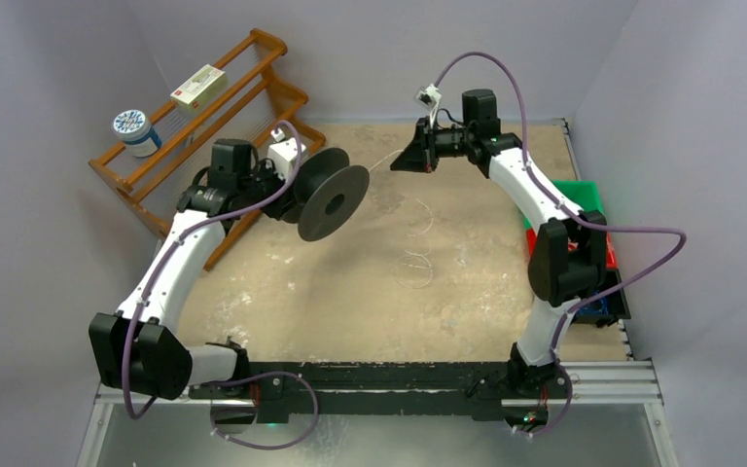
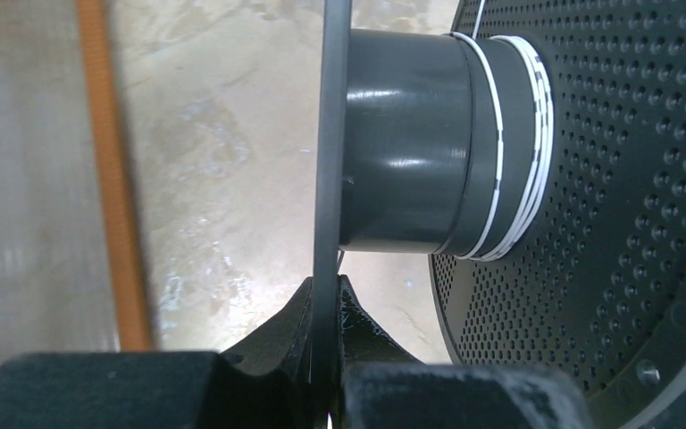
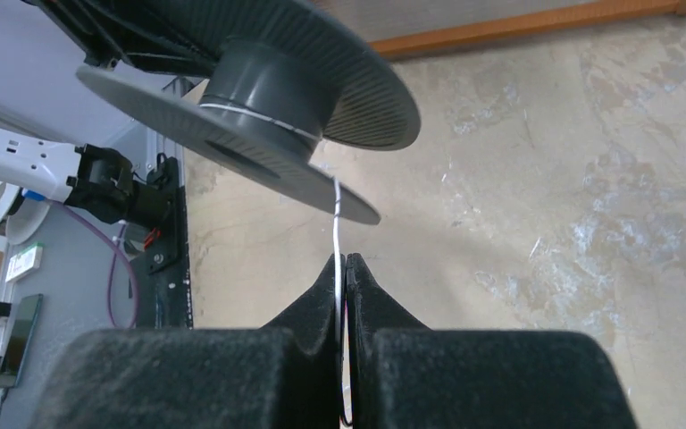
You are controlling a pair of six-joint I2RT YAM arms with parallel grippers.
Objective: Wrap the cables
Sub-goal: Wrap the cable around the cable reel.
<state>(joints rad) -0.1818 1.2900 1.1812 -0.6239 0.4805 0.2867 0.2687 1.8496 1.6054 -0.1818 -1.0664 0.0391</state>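
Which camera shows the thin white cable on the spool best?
Left wrist: the thin white cable circles the hub of the dark grey plastic spool in close-up turns. Right wrist shows one strand running down into the right gripper. Top view shows faint loops on the table.

This is a robotics lab cell, a test bench rather than a home or shop. Plain pale lilac wall panels [image 1: 39, 146] box in a scuffed beige tabletop [image 1: 350, 302]. Two white-and-black jointed robot arms, the left arm [image 1: 170, 263] and the right arm [image 1: 530, 190], are bolted to a silver aluminium rail [image 1: 622, 375] at the near edge. Thick purple cords [image 1: 642, 232] loop off them. A small orange wooden rack [image 1: 270, 44] and a green plastic bin [image 1: 588, 199] stand at the sides.
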